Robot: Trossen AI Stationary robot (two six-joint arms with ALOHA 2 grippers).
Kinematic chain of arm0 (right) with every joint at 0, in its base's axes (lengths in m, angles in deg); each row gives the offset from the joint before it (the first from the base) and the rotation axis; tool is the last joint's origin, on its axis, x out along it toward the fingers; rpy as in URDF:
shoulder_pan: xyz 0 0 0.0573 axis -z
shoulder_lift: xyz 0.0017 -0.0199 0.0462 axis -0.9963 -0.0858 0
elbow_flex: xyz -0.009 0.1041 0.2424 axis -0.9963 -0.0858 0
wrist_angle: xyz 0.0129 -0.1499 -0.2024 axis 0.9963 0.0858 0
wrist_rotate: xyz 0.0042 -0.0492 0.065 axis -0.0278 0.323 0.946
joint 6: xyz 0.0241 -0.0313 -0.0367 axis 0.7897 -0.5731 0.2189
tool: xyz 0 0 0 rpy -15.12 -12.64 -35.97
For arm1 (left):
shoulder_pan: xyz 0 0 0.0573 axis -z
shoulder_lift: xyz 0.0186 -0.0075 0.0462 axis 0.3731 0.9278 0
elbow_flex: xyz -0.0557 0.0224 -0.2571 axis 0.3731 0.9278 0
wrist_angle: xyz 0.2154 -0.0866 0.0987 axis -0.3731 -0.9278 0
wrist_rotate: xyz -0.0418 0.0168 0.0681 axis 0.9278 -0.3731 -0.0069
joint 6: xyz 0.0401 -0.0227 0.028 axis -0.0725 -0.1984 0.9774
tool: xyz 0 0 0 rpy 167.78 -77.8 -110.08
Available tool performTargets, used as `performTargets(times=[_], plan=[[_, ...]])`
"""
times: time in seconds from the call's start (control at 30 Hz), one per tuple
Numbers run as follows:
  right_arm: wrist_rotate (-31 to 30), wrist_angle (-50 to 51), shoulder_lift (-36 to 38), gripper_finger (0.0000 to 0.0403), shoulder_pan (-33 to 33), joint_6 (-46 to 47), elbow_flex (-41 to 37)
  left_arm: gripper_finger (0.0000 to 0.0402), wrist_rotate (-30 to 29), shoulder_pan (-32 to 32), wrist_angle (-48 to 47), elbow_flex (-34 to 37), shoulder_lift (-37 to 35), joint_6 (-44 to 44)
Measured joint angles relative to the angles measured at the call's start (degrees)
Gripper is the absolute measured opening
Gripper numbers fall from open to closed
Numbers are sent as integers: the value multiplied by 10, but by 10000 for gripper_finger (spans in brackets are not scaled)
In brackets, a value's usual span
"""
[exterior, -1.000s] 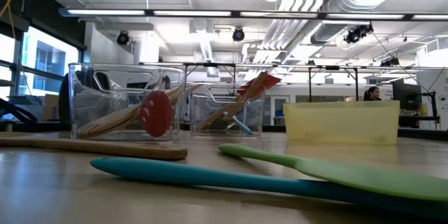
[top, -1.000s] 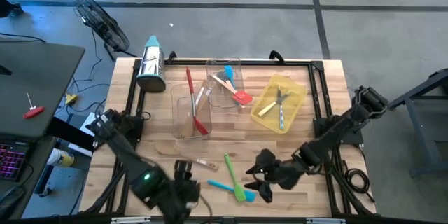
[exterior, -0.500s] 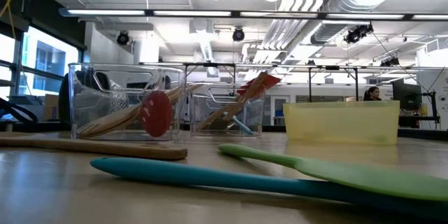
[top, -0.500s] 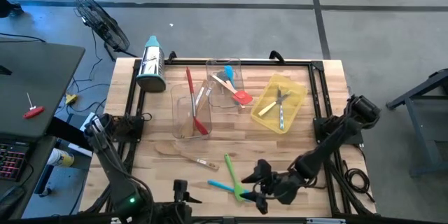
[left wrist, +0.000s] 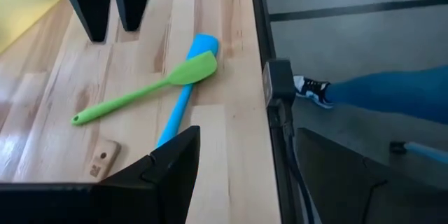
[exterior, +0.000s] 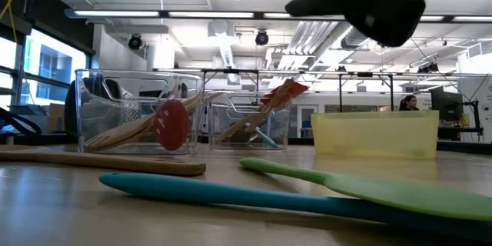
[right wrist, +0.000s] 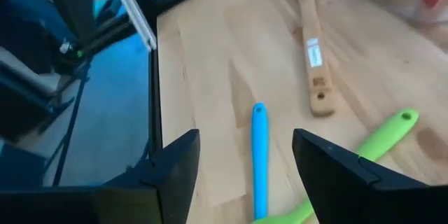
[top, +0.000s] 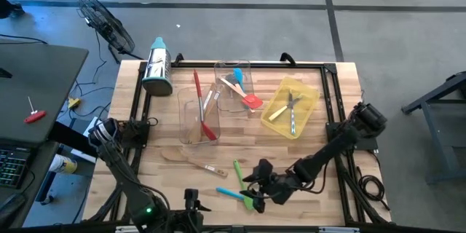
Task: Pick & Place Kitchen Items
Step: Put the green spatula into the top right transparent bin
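A green spatula (top: 238, 172) lies across a teal spatula (top: 230, 192) near the table's front edge, blade ends together. A wooden spoon (top: 191, 163) lies flat to their left. My right gripper (top: 255, 183) hangs open above the crossed spatulas. In its wrist view, the teal handle (right wrist: 259, 147) shows between the fingers and the green handle (right wrist: 383, 135) off to one side. The low view shows this gripper (exterior: 369, 4) well clear of the wood. My left gripper (top: 191, 201) is open at the front edge, holding nothing, facing both spatulas (left wrist: 143, 92).
Two clear trays (top: 184, 109) (top: 247, 67) hold red, teal and wooden utensils. A yellow tray (top: 311, 102) on the right holds metal cutlery. A steel grater with a teal top (top: 156, 65) lies at the far left. Bare wood lies between the trays and the spatulas.
My right gripper has sunk and moved toward the table's left, coming over the crossed spatulas and dropping into the low view from above. My left gripper has drawn back toward the near edge and dipped. The utensils lie as before.
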Motion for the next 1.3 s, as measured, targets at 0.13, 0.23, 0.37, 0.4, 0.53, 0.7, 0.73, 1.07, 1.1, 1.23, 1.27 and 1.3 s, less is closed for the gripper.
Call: performTargets(times=[0.13,0.23,0.37,0.4,0.53,0.7,0.73,1.07,1.1,1.23,1.27,1.3], plan=[[55,4,-1,221,17,-1,0,228,5,0,6,2,0,1],[80,5,-1,221,27,-4,0,228,6,0,5,2,0,2],[55,51,-1,221,34,-17,0,228,5,0,2,2,0,9],[42,67,-1,221,34,-12,0,228,2,0,2,2,0,17],[-11,90,-1,221,35,-12,0,228,-36,0,-5,2,0,30],[-44,90,-1,221,29,-26,0,228,-59,-1,-27,2,0,32],[-47,90,-1,221,28,-27,0,228,-61,-1,-33,2,0,32],[-45,35,-57,221,11,-16,0,228,-63,-23,-50,2,0,32],[-46,29,-64,221,9,-19,0,228,-58,-26,-53,2,0,32],[-62,25,-76,221,5,-35,12,228,-34,-36,-56,2,0,32],[-62,23,-77,221,5,-39,12,228,-31,-39,-55,2,0,32],[-62,25,-77,221,5,-42,12,228,-26,-42,-55,2,0,32]])
